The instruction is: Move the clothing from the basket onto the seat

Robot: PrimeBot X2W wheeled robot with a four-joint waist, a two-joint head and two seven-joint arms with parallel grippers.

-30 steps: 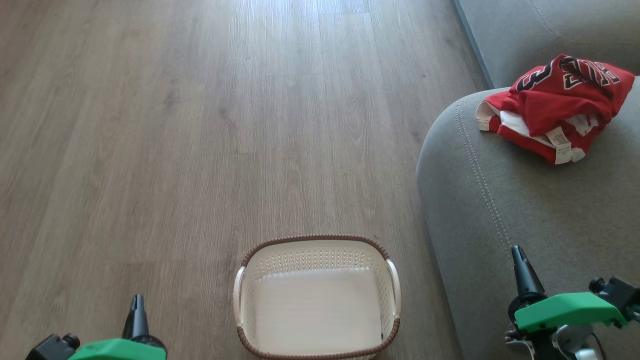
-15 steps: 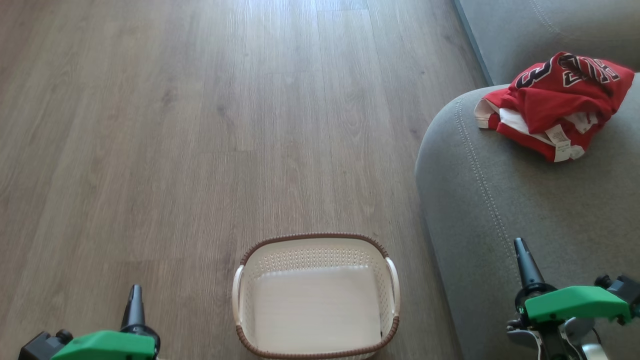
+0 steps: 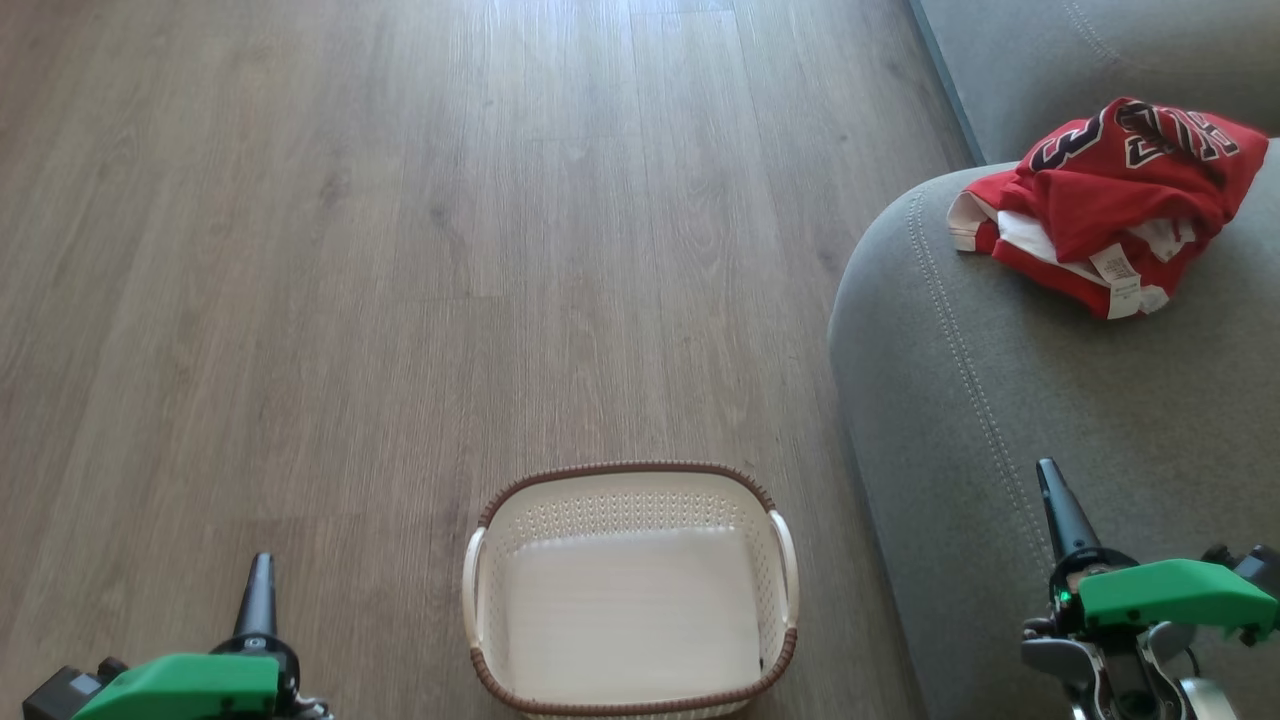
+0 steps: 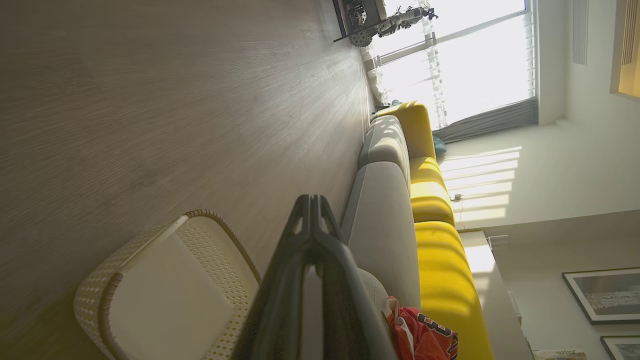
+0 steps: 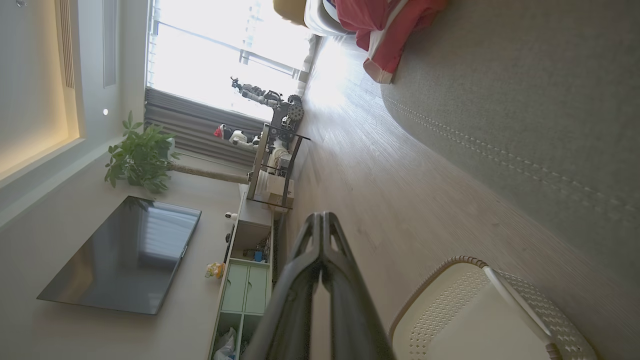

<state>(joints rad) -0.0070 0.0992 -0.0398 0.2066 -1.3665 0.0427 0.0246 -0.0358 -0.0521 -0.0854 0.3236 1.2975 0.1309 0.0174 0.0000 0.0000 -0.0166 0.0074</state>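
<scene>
Judging it done: left gripper (image 3: 258,572) and right gripper (image 3: 1050,478) both pinched together on nothing, either side of the empty basket (image 3: 625,468), clothing (image 3: 1105,195) heaped on the seat (image 3: 1000,430), so best rest arms clear of the rim.

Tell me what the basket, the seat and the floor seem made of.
The basket looks like matte cream plastic, given its perforated walls, with a brown woven-look rim. The seat seems grey fabric with double stitching. The floor shows wood grain, perhaps laminate.
</scene>
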